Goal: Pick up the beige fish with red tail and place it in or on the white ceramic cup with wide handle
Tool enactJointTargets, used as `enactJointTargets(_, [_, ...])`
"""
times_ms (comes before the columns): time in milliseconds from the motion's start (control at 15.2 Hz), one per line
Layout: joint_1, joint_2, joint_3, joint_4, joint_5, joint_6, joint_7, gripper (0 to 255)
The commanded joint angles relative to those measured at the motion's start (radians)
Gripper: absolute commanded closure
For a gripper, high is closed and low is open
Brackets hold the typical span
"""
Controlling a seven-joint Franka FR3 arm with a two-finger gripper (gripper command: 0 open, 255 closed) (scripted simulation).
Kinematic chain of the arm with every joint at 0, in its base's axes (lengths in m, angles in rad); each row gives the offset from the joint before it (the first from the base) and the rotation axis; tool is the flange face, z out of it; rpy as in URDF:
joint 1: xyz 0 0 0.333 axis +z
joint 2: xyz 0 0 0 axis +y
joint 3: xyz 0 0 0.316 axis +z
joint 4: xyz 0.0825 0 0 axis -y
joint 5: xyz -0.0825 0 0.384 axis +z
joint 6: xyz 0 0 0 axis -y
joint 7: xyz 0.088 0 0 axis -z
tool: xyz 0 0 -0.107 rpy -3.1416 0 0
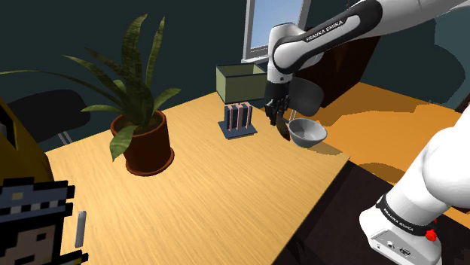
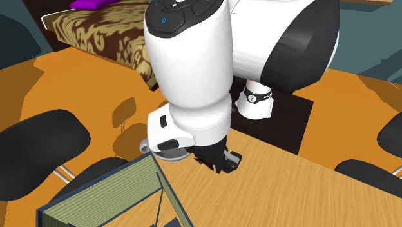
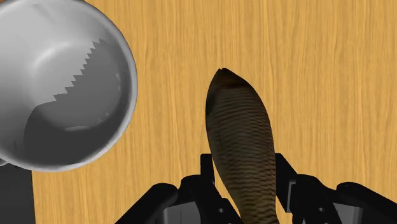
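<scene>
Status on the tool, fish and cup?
Tool shut on fish, brown and scaled. Cup empty, mouth up, close beside fish. Nothing between them on table.

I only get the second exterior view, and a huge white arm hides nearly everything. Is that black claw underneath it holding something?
Observer: Yes. In the wrist view the gripper clasps a brown fish between its two fingers.
Operator: Is the fish over the cup?
Observer: No. The cup stands off to one side of the fish, and bare table shows beyond the fish's tip.
Operator: Is anything in the cup?
Observer: Nothing. The wrist view looks into its mouth, and the inside is bare.
</scene>
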Motion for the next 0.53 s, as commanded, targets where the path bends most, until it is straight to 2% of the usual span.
enactJointTargets(0, [-0.023,-0.023,-0.023,-0.023,-0.01,-0.001,-0.043,255])
enactJointTargets(462, [-0.11,-0.082,-0.114,-0.086,-0.054,0.003,-0.196,255])
